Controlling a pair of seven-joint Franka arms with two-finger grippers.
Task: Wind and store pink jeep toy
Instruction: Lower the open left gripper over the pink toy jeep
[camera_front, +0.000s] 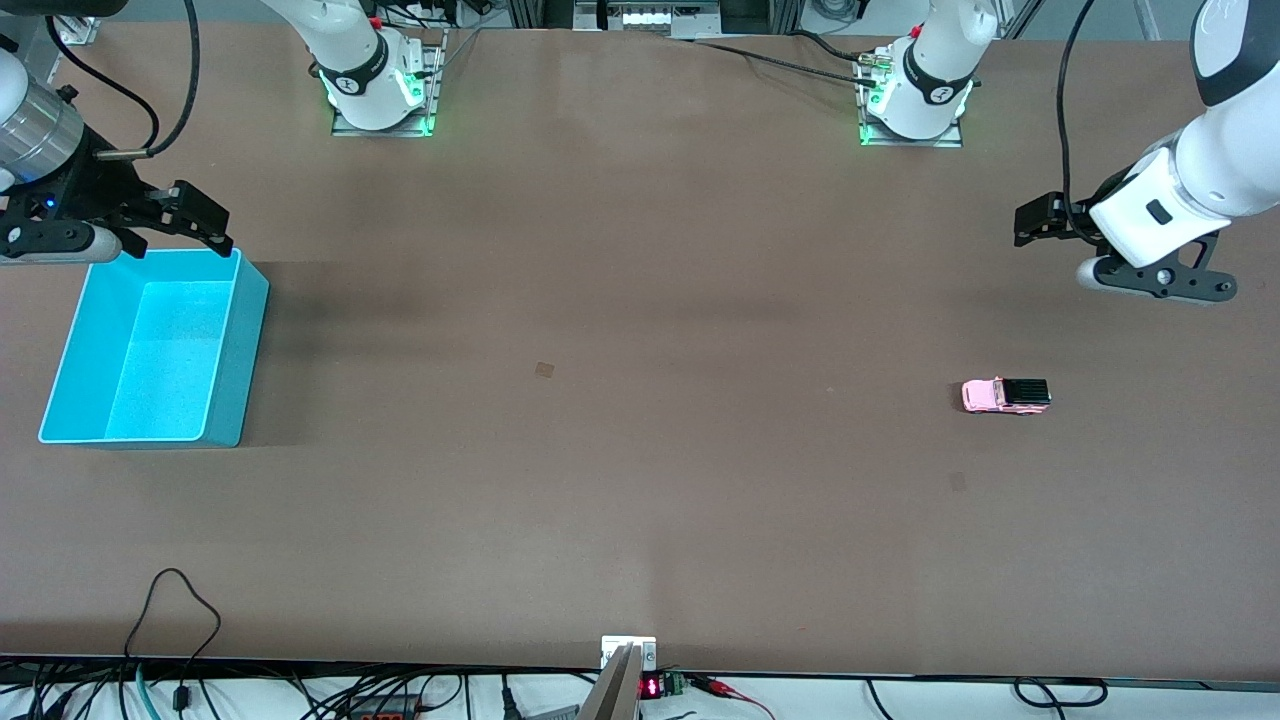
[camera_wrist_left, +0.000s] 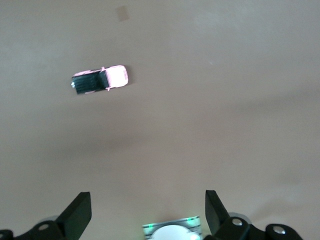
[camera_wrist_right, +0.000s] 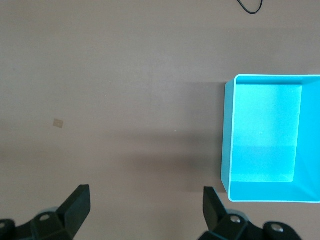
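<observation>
The pink jeep toy (camera_front: 1005, 396) (camera_wrist_left: 100, 80), light pink with a black roof panel, stands on its wheels on the brown table toward the left arm's end. My left gripper (camera_front: 1035, 222) (camera_wrist_left: 148, 200) hangs open and empty over bare table, well apart from the jeep. The cyan bin (camera_front: 240, 350) (camera_wrist_right: 227, 135) sits empty at the right arm's end. Over the bin's rim on the robots' side, my right gripper (camera_front: 200, 222) (camera_wrist_right: 146, 195) is open with nothing between its fingers.
The two arm bases (camera_front: 380, 80) (camera_front: 915, 90) stand along the table's back edge. Small darker patches (camera_front: 544, 369) (camera_front: 957, 481) mark the tabletop. Cables (camera_front: 180, 620) and a small box with a red display (camera_front: 650, 686) lie at the front edge.
</observation>
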